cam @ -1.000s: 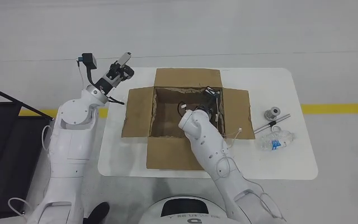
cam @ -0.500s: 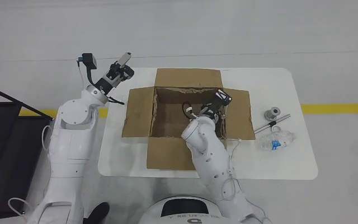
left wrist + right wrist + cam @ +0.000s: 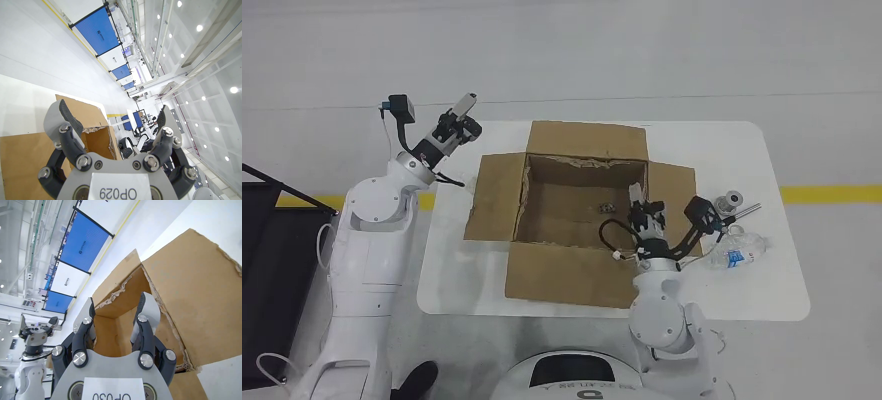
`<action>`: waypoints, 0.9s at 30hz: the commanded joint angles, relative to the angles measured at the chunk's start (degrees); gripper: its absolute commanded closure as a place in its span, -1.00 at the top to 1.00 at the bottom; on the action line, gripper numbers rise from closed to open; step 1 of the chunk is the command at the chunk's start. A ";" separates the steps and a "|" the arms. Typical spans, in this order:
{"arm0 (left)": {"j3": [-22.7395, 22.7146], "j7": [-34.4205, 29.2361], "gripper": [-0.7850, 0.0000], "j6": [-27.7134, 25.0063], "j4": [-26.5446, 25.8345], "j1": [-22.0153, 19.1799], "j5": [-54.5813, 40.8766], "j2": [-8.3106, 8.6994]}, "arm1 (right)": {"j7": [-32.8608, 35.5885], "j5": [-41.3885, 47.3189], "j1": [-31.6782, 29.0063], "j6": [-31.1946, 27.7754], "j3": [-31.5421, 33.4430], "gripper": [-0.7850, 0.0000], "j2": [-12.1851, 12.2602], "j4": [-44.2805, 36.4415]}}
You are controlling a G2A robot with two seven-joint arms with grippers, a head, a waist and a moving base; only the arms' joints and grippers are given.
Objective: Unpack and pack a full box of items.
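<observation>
From where I stand, the brown cardboard box (image 3: 552, 272) sits open on the white table (image 3: 762, 150) with all four flaps folded outward. Its floor is almost bare. One small dark object (image 3: 604, 208) lies on the bottom close to the box's right wall, too small for me to say what it is.

Just outside the box, beyond its right flap, three things lie on the table: a small silver metal spool (image 3: 729, 201), a thin metal rod (image 3: 752, 209) beside it, and a clear crumpled plastic bottle (image 3: 737, 250) nearest the robot.

The right gripper (image 3: 117, 303) is at the box's right wall, pointing across the opening. Its fingers are spread apart and nothing is between them. The left gripper (image 3: 113, 111) is held up beyond the box's far left corner, well apart from the opening. It is also spread wide and empty.

I'd judge the unpacking finished and the packing begun. The things beside the box look like what came out of it, and the small object inside seems already put back. The rest still has to go back in, so roughly half the job is ahead. Neither arm is carrying anything, so the next step would begin with a fresh grasp.
</observation>
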 commanded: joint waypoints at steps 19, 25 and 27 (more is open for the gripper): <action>0.00 0.00 1.00 0.01 0.02 -0.01 -0.04 0.00 | -5.88 31.70 -5.73 8.43 26.95 1.00 -0.81 -5.18; 0.00 0.00 1.00 0.01 0.02 -0.01 -0.04 0.00 | -7.33 30.93 -5.59 17.17 31.69 1.00 -0.62 -0.62; 0.00 0.00 1.00 0.01 0.02 -0.01 -0.04 0.00 | -6.32 28.13 -3.21 19.92 31.13 1.00 -0.31 2.00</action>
